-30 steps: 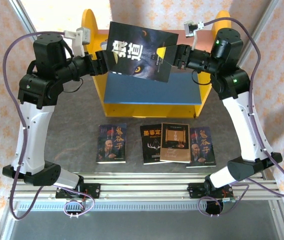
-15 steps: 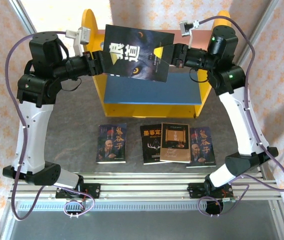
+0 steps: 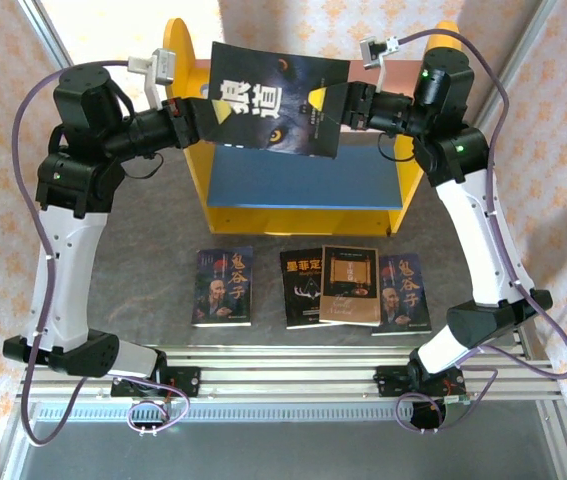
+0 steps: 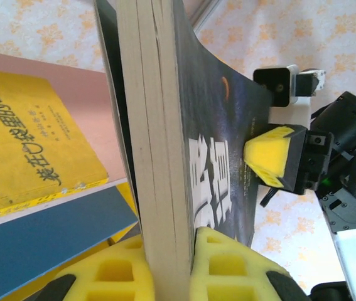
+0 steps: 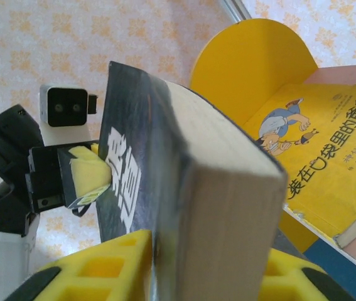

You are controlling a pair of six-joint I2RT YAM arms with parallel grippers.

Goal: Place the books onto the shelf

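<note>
Bright, even daylight. The overhead view is sharp, with a washed-out pale patch behind the shelf and faint soft shadows on the grey desk. In the wrist views the wolf-face book, near the lens, looks slightly soft, its cover glossy.

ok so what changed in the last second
The left gripper closed onto the wolf book, which turned slightly more level by the shelf. The right gripper stays on its other edge; the four books on the table haven't moved.

The dark wolf-face book hangs tilted, pinched between the left fingers and right fingers, above the yellow shelf. Four more books lie flat, well below the fingers.
</note>
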